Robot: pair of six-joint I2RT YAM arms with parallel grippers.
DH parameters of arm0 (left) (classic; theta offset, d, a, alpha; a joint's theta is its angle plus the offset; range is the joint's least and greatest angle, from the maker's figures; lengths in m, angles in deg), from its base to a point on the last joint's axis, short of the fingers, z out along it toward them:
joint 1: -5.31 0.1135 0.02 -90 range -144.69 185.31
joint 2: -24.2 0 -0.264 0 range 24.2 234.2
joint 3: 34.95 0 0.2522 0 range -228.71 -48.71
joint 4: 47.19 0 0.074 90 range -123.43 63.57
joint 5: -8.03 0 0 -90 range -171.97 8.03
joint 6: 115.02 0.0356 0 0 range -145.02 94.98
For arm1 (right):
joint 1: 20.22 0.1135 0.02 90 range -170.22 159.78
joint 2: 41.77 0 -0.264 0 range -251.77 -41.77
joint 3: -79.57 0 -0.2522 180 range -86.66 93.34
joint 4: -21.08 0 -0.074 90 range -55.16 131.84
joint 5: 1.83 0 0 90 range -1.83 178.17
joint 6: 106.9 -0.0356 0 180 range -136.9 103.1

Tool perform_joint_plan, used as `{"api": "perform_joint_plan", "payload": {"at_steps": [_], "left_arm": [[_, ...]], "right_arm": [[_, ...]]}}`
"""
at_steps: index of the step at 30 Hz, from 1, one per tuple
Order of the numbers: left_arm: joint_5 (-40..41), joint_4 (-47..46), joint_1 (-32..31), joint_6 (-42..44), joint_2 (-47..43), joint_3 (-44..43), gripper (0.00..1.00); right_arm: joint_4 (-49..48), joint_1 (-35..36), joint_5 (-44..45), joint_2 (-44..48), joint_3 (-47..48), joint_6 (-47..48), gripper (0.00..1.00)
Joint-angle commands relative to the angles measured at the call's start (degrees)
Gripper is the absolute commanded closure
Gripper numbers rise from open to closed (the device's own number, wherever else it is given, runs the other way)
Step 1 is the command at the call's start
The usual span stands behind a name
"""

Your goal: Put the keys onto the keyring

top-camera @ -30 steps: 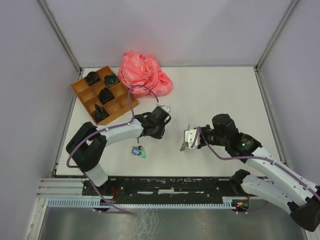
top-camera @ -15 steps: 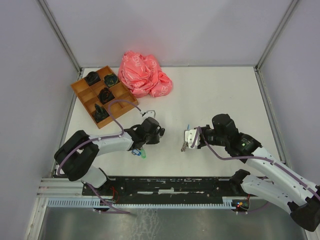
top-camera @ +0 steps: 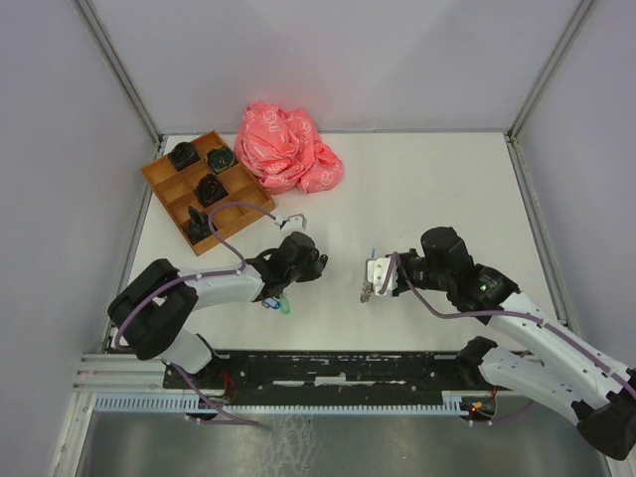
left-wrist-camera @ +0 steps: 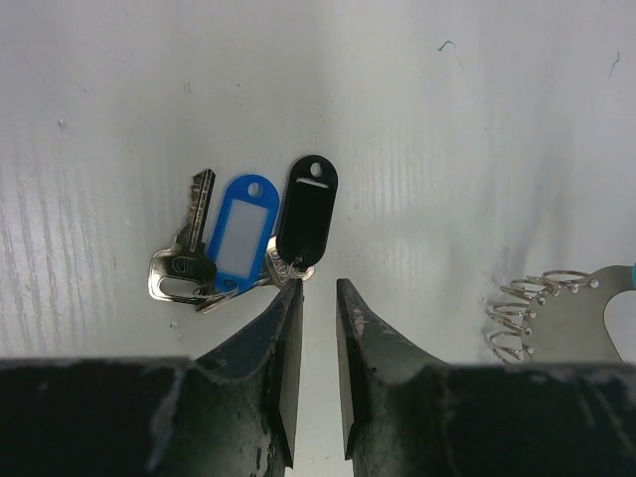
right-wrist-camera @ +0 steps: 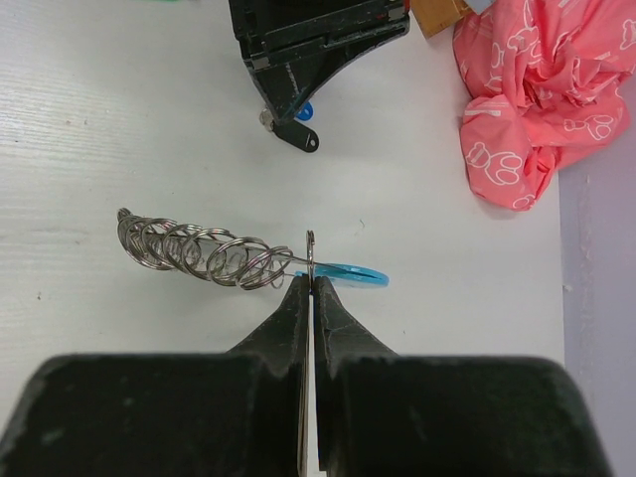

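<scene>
hidden: keys point(left-wrist-camera: 243, 243) mostly under L arm point(top-camera: 219, 283) in top view; keyring point(right-wrist-camera: 199, 248) cut off in L-wrist view | look: silver key, blue + black tags point(left-wrist-camera: 306, 209) — keyring a coil of wire loops w/ blue segment | L gripper point(left-wrist-camera: 316, 293) slightly spread, empty, tips by keys | R gripper point(right-wrist-camera: 311, 283) pinching keyring, prob. above table point(top-camera: 447, 179) centre | keys nr mid-table — well apart from keyring

The keys point(left-wrist-camera: 243, 243) lie on the counter point(top-camera: 427, 179) near its middle. The left tool point(left-wrist-camera: 318, 288) hangs just over them, its tips at their right end. Right of the keys, well apart, the right tool point(right-wrist-camera: 310, 283) holds the keyring point(right-wrist-camera: 199, 248). Behind the keys and to the left sits a tray point(top-camera: 167, 204). A cloth bundle point(top-camera: 286, 147) lies farther behind the keys, touching the tray's right corner.
</scene>
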Motion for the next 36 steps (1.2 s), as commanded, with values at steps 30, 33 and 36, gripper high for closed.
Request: {"api": "perform_joint_plan", "payload": {"at_steps": [30,33,36], "left_arm": [[1.5,-1.1,0.04,-6.01,1.89,0.3,0.72],[0.85,-1.93,0.06,-6.11,2.81,0.1,0.73],[0.55,-2.43,0.09,-6.42,3.2,0.31,0.75]], "right_arm": [[-3.07,0.57,0.4,1.34,0.4,-0.67,0.99],[-3.05,0.57,0.49,1.42,0.4,-0.67,0.99],[-3.02,0.53,0.49,1.38,0.4,-0.67,0.99]]}}
